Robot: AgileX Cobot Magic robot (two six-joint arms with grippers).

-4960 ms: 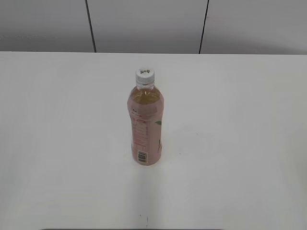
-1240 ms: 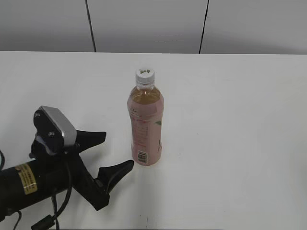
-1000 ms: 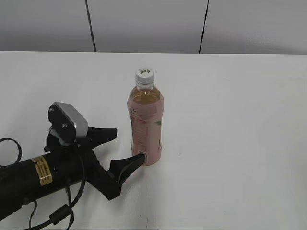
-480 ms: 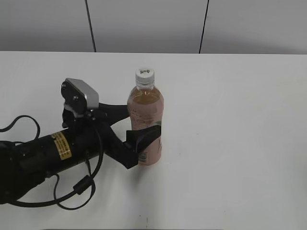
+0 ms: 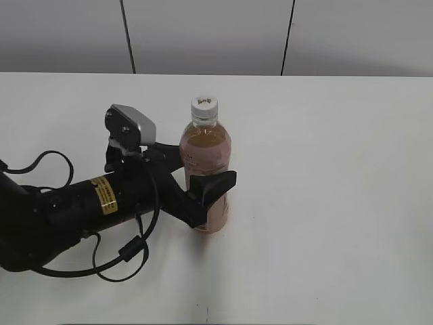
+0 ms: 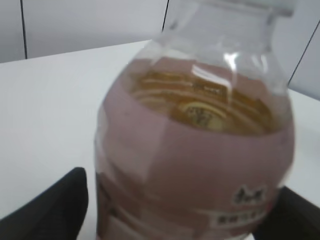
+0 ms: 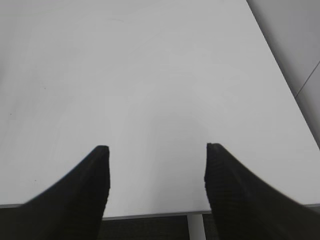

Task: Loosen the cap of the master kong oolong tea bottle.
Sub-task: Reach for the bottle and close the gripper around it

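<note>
Change since half a second ago: left arm point(image 5: 74, 206) advanced further right across the table point(image 5: 338, 169); its fingers now reach past both sides of the bottle body, where before the tips were already almost level with the label's far edge. Bottle position unchanged.

Item 1. Master kong oolong tea bottle point(image 5: 206, 172): slim clear plastic, amber tea, pink wrap label. Upright on the white table, near the middle of the exterior view. In the left wrist view it fills most of the picture, shoulder and liquid line seen close and blurred.

Item 2. Cap point(image 5: 203, 105): small, round, white, dark mark on top. Seated on the bottle neck, nothing touching it.

Item 3. Left gripper point(image 5: 203, 170): black, spread wide, one finger in front of the lower label point(image 5: 215, 186), the other mostly hidden behind the bottle. The bottle stands between the fingers at mid-body height. In the left wrist view a dark finger point(image 6: 50, 210) shows at each lower corner, with a gap between the left one and the label; contact on the other side cannot be told. No firm hold evident.

Item 4. Right gripper point(image 7: 156, 185): seen only in its own wrist view, fingers well apart, holding nothing, above bare table near the edge.

Item 5. Wrist camera housing point(image 5: 130, 127): grey, atop the left arm.
</note>
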